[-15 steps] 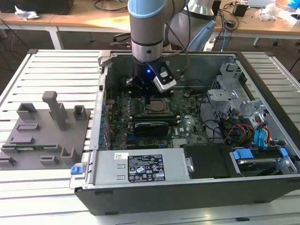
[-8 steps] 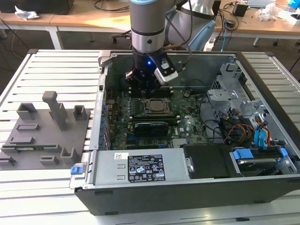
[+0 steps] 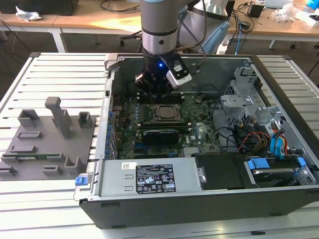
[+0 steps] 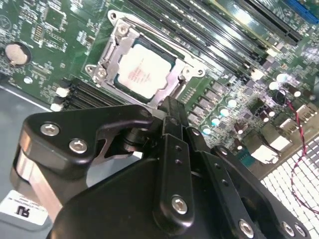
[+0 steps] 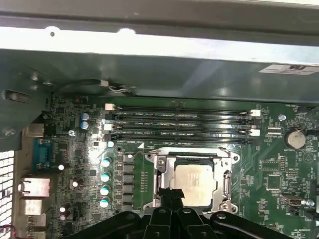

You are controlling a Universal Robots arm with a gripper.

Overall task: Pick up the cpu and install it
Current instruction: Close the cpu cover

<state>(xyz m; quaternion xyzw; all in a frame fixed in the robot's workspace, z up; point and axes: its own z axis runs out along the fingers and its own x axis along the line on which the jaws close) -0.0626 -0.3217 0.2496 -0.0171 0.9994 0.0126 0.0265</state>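
The cpu [image 4: 144,72] lay flat in the socket frame [image 4: 115,37] on the mobo [image 4: 50,30], pale top up and sides square w/ the frame as far as I could see. So pick-up & placing looked done.

The gripper [image 4: 168,105] hung low over the chip's edge, tips pinched together w/ nothing between them. Both wrist views agreed on that. I couldn't tell whether the tips touched the cpu or the frame, or sat just clear.

In the exterior view the arm [image 3: 158,30] stood down inside the open case [image 3: 149,209], right over the socket.

Left, by my guess: making sure it's fully seated & the frame clamped. I couldn't tell if the frame was latched.
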